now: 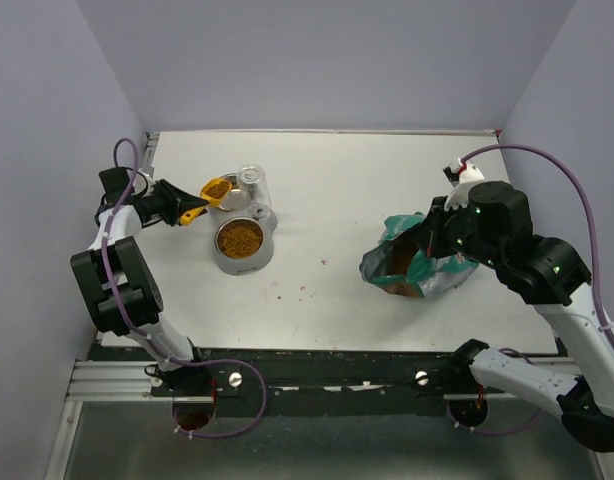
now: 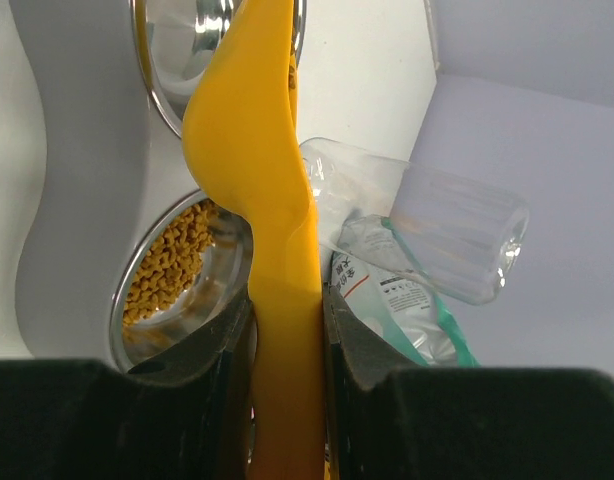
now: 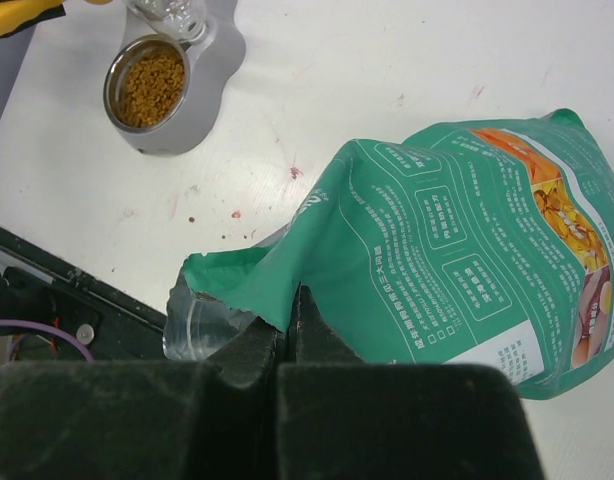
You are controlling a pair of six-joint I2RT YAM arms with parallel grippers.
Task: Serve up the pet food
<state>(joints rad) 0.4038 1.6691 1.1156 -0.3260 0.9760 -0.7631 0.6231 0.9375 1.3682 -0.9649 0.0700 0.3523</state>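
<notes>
Lying as a brown heap in the cup of the orange scoop (image 1: 209, 196), the pet food (image 1: 218, 187) sits straight ahead of the left end effector (image 1: 183, 209), whose fingers pinch the handle of the scoop from both sides. More of the same kibble already fills the nearer steel bowl (image 2: 119, 305) of the grey feeder (image 1: 268, 219). The long axis of the scoop runs from the fingers outward toward the feeder. Its cup hangs over the far bowl (image 2: 173, 70), which looks bare from the left wrist view, just beside a clear bottle (image 1: 253, 179). I judge that a roll of the left wrist about this axis would tip the load down into it. The right end effector (image 3: 288, 312) is well apart across the counter (image 1: 367, 180), pressed together on the torn edge of the green bag (image 3: 437, 230).
</notes>
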